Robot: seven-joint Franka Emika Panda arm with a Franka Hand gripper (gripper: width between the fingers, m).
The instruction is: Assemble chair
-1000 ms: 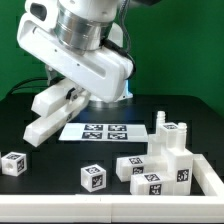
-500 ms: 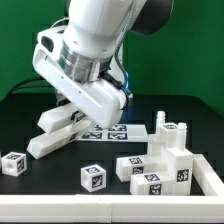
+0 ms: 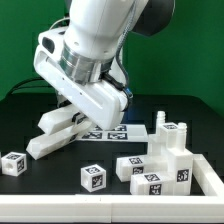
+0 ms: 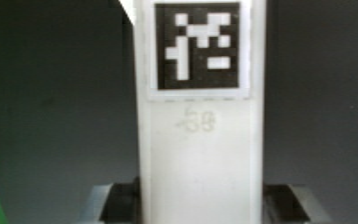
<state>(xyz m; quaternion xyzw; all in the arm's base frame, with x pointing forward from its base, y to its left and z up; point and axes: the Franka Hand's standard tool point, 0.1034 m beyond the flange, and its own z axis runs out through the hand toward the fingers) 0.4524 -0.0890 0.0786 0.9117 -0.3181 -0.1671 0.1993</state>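
Observation:
My gripper (image 3: 77,117) is shut on a long white chair bar (image 3: 52,136), which slants down to the exterior view's left until its far end reaches the black table. In the wrist view the bar (image 4: 197,120) runs straight out from between the two fingers (image 4: 115,200) and carries a square tag near its far end; the gripper (image 4: 197,206) clamps its near end. Two loose tagged cubes (image 3: 13,163) (image 3: 94,176) lie near the front. A cluster of blocky tagged chair parts (image 3: 160,162) sits at the exterior view's right.
The marker board (image 3: 112,130) lies behind the bar, partly covered by the arm. A white raised rim (image 3: 208,178) borders the table at the exterior view's right. A green backdrop stands behind.
Over the last second the arm came down and swung towards the exterior view's right with the bar; the bar now lies lower over the table. Nothing has moved in the last half second.

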